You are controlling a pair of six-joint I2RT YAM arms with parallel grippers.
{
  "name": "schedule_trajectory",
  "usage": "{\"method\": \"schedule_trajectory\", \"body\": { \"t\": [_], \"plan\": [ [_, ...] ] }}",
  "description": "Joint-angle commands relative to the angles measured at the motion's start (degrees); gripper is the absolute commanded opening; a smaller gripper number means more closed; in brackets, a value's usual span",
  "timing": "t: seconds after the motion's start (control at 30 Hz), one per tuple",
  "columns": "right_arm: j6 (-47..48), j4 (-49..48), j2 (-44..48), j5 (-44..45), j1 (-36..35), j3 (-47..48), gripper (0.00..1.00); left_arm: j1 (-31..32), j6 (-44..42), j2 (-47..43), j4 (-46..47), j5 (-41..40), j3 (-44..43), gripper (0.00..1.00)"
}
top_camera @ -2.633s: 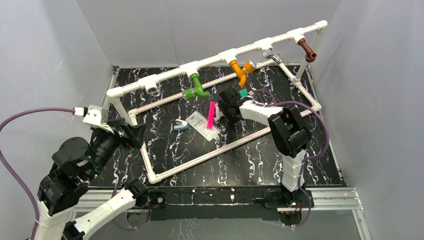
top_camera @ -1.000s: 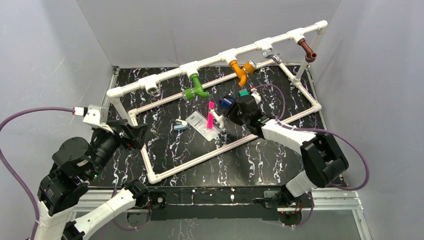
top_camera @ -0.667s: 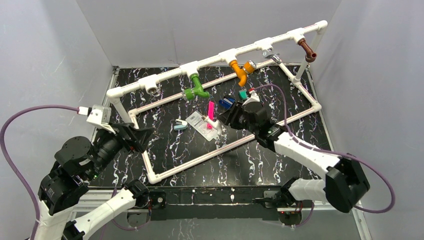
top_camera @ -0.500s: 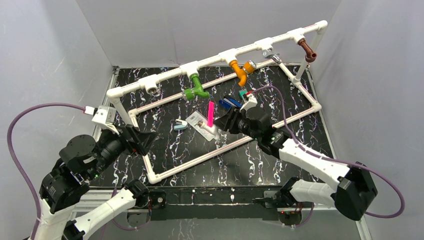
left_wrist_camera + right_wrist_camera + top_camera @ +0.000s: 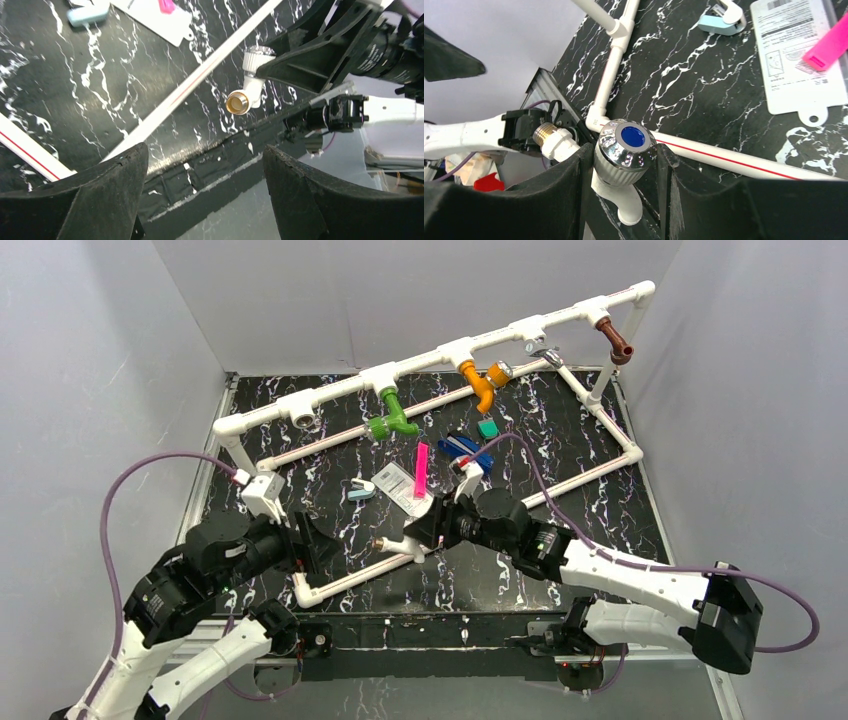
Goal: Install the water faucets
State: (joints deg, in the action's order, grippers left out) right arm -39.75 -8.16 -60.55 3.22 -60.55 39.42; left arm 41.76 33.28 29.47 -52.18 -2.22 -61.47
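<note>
My right gripper [image 5: 425,530] is shut on the chrome, blue-capped knob of a white faucet [image 5: 400,543], held high above the table, by the near rail of the white pipe frame [image 5: 330,390]. In the right wrist view the right gripper [image 5: 624,165] clamps the knob of the white faucet [image 5: 626,150], with its brass threaded end pointing left. My left gripper [image 5: 315,540] is open, close to the left of it. In the left wrist view the wide-apart left gripper [image 5: 203,150] holds nothing and the white faucet [image 5: 248,82] sits ahead. Green [image 5: 393,412], orange [image 5: 480,382] and brown [image 5: 615,340] faucets hang from the top pipe.
A pink strip [image 5: 421,468], a white card [image 5: 400,485], a pale blue clip [image 5: 360,490], a flat blue piece [image 5: 465,450] and a small teal block [image 5: 487,427] lie inside the frame. An open tee socket [image 5: 305,415] faces forward at the pipe's left end. Grey walls enclose the table.
My right arm carried the white faucet from the table's middle up and left to the near rail. My left arm swung right and forward toward it, still open.
</note>
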Motion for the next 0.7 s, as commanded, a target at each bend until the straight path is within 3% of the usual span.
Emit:
{"method": "schedule_trajectory", "body": {
  "t": [0.0,0.27,0.67],
  "plan": [
    [1.86,-5.83,1.04,0.92,-3.02,0.73,0.01,0.16,4.19,-1.43,-1.56,6.18,3.3,0.81],
    [2.69,-8.6,-2.62,1.93,-7.89,3.65,0.01,0.14,10.43,-3.37,5.49,17.78,12.73,0.81],
    [4.82,-11.5,-7.48,2.93,-14.25,8.66,0.01,0.12,12.9,-5.1,7.33,22.67,17.06,0.79]
  ]
}}
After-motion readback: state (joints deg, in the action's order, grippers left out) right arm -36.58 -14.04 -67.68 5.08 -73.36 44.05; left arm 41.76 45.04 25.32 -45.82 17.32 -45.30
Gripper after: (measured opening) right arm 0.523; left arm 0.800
